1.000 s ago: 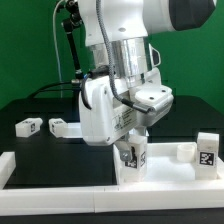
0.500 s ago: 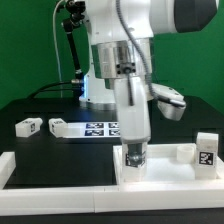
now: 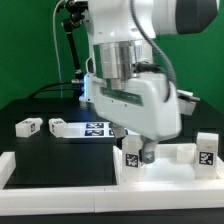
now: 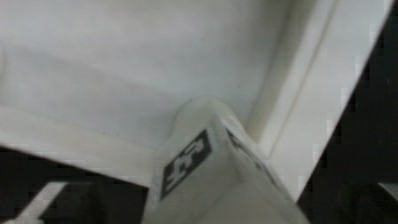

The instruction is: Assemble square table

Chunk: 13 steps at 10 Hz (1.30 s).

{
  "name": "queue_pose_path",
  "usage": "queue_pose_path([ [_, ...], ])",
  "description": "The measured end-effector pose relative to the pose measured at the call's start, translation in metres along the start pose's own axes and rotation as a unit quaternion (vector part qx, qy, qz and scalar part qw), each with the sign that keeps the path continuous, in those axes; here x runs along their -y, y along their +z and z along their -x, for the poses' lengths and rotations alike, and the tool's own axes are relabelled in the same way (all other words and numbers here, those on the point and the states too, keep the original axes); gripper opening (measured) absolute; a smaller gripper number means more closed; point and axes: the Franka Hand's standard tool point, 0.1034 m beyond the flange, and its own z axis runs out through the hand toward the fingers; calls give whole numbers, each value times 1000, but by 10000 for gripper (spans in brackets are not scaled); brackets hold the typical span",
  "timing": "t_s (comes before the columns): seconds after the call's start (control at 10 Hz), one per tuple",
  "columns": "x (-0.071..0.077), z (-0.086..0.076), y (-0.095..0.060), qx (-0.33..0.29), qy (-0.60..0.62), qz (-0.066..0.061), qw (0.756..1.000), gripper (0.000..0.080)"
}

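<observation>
The square table's top (image 3: 165, 172) is a white slab lying flat at the front, inside the white rail. One tagged white leg (image 3: 131, 157) stands upright on its near left corner. My gripper (image 3: 139, 154) hangs right over that leg, open, with a dark finger (image 3: 149, 153) beside it. In the wrist view the leg (image 4: 210, 160) rises between my jaws with dark gaps on both sides, above the slab's rim (image 4: 299, 75). A second leg (image 3: 207, 150) stands at the exterior view's right. A short round white piece stands by it.
Two more tagged legs (image 3: 27, 126) (image 3: 58, 126) lie on the black table at the exterior view's left. The marker board (image 3: 97, 129) lies behind the arm. A long white border rail (image 3: 60, 184) runs along the front edge.
The jaws have spread apart and let go of the leg, which stays upright on the slab. The wrist has turned, swinging the hand's body toward the exterior view's right.
</observation>
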Motion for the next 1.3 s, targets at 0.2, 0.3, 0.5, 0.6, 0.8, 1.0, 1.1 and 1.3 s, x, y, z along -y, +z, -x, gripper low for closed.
queue_pose_path([
  [0.2,1,-3,0,-12,-61,-6,998,649],
  [0.3,2,-3,0,-12,-53,-6,998,649],
  [0.5,1,-3,0,-12,-47,-6,999,393],
  [0.6,-1,-4,1,-11,-22,-5,1000,393],
  [0.8,-1,-4,1,-11,36,-5,999,291],
  [1.0,-3,-5,1,-9,139,-5,990,291],
  [1.1,-4,-5,1,-4,198,-2,980,291],
  [1.3,-6,-7,1,22,331,-1,943,291],
])
